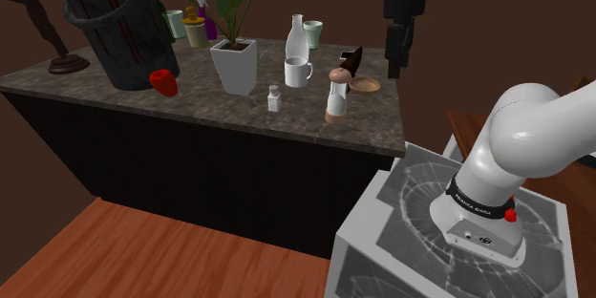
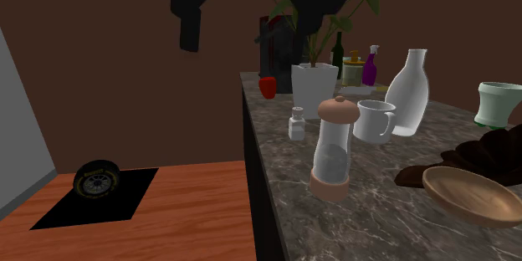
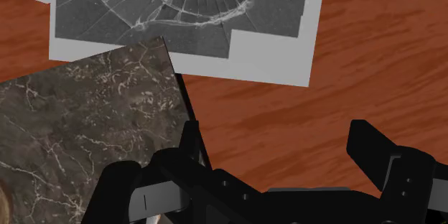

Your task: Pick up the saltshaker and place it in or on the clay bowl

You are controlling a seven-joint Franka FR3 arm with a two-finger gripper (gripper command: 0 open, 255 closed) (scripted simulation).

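**Fingers spread and high over the desk's end, saltshaker untouched**

- Fingers (image 3: 373, 149) stand apart with nothing between them. In the wrist view I see the corner of the dark marbled desk (image 3: 86, 136), red-brown wood floor (image 3: 373, 57) and the grey top of the stand (image 3: 273, 54) beyond them.
- From the shoulder view the fingers hang in the air above the end of the desk nearest the stand, clear of everything on it.
- Saltshaker (image 1: 274, 99): small, white, grey cap, upright on the desk. It sits well below the fingers and well off to the shoulder view's left of them, near the front edge.
- Bowl (image 1: 365, 84): shallow, brown, empty. It lies low, almost under the fingers, a little to the shoulder view's left.
- A tall grinder (image 1: 337, 94) with a pinkish cap stands between saltshaker and bowl, just beside the bowl.
- A white mug (image 1: 298, 73) and a white bottle (image 1: 296, 38) stand behind the saltshaker, farther from the fingers than the grinder.
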